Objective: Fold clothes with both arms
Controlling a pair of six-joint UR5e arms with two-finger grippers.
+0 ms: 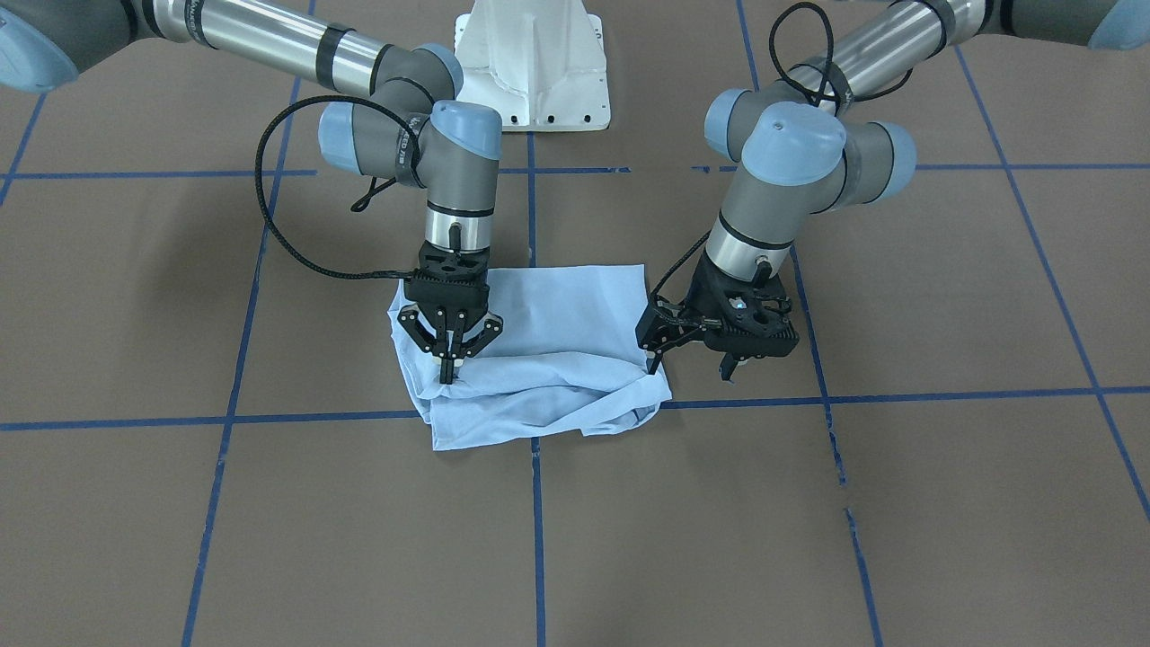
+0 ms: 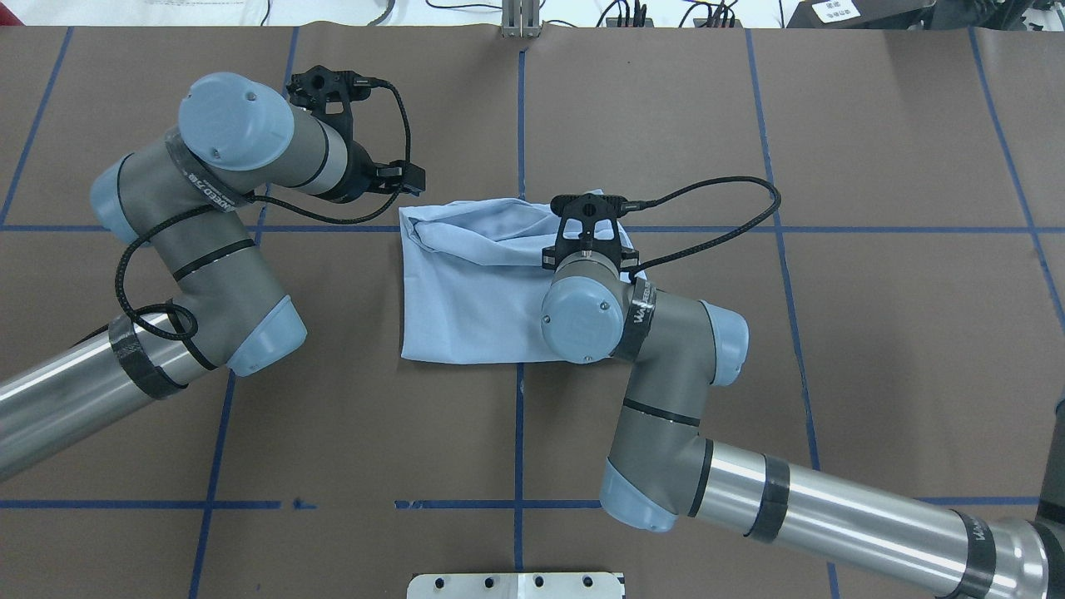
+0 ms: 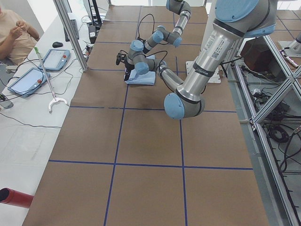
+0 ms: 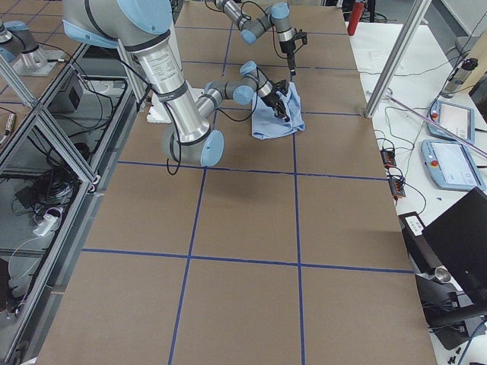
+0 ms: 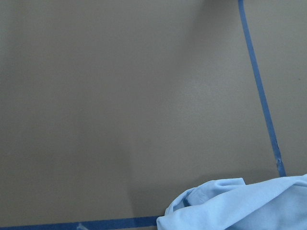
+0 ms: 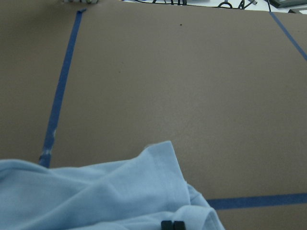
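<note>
— How many of each thing?
— One pale blue T-shirt (image 1: 557, 332), folded into a rough rectangle on the brown counter (image 1: 809, 503). It lies across a crossing of blue tape lines (image 1: 536, 503). There are two arms, each with one end effector.
— What are they holding?
— The right end effector (image 1: 447, 367) has its fingers pinched together on a fold near one side of the shirt. The left end effector (image 1: 690, 362) is spread wide and holds nothing, just beside the opposite side.
— Is anything hidden?
— Overhead, the right wrist covers part of the shirt. I cannot tell whether the left one's nearer finger touches the cloth.
</note>
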